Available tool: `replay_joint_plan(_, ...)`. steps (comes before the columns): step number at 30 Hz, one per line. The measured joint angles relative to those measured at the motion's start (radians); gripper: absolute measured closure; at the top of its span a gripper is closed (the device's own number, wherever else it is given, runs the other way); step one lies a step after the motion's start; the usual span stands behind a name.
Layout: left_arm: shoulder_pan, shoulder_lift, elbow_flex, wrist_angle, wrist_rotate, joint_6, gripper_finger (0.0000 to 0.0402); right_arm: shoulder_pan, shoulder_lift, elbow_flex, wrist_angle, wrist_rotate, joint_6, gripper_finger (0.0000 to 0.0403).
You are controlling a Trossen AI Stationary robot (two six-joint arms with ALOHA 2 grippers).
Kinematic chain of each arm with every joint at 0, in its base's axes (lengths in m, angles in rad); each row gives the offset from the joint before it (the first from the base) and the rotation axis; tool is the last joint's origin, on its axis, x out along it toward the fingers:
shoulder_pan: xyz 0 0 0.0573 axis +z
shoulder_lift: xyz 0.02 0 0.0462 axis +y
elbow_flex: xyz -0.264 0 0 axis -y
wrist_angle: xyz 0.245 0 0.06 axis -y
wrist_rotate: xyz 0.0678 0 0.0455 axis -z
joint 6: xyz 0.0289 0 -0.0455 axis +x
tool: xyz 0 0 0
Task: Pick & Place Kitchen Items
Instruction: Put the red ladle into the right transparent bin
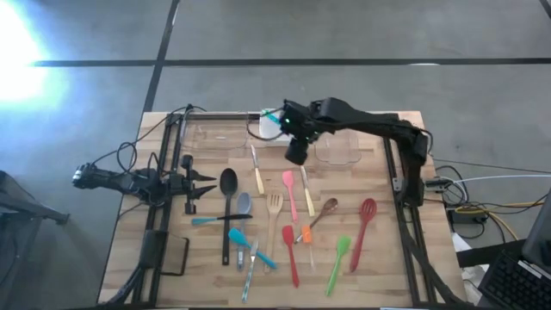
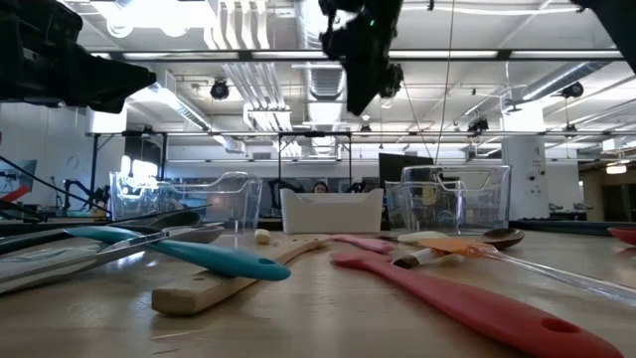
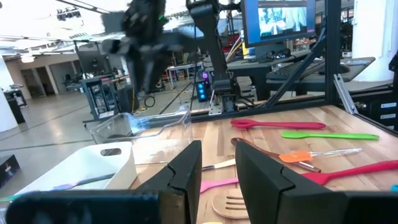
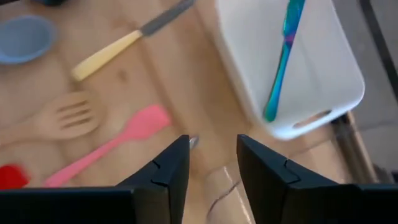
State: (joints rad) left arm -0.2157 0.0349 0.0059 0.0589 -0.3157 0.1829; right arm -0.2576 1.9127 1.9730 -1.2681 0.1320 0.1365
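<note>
Many slim utensils lie flat on the wooden table (image 1: pixel 387 250): a black ladle (image 1: pixel 227 202), a pink spatula (image 1: pixel 290 194), a wooden fork (image 1: pixel 274 220), a red slotted spoon (image 1: pixel 365 224), a green spatula (image 1: pixel 337 263) and teal spatulas (image 1: pixel 245 245). A teal utensil (image 4: pixel 283 56) lies in the white tub (image 1: pixel 271 125). My right gripper (image 1: pixel 295 155) hangs open and empty, high above the table beside the white tub (image 4: pixel 311 93), over the pink spatula (image 4: pixel 109 146). My left gripper (image 1: pixel 207 183) is open and empty at the table's left, level, beside the ladle.
A clear tub (image 1: pixel 337 148) stands at the back right and another (image 1: pixel 215 138) at the back left, on either side of the white tub. A yellow-handled knife (image 1: pixel 256 170) lies near my right gripper. A black frame (image 1: pixel 172 254) lies at the near left.
</note>
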Motion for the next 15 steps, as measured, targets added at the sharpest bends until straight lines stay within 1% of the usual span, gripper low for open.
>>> replay_joint_plan(2,0.0,0.0,0.0,0.0,0.0,0.0,0.03,0.04,-0.04,-0.009,-0.03,0.008,0.048,0.0287)
replay_joint_plan(4,0.0,0.0,0.0,0.0,0.0,0.0,0.03,0.078,-0.087,-0.022,-0.055,0.039,0.104,0.0293)
replay_joint_plan(9,0.0,0.001,0.0,0.0,0.0,-0.001,0.03,0.186,-0.218,-0.1,-0.068,0.127,0.309,0.0309)
replay_joint_plan(15,0.0,0.003,0.0,0.0,0.0,-0.002,0.03,0.314,-0.374,-0.24,-0.066,0.133,0.581,0.0326)
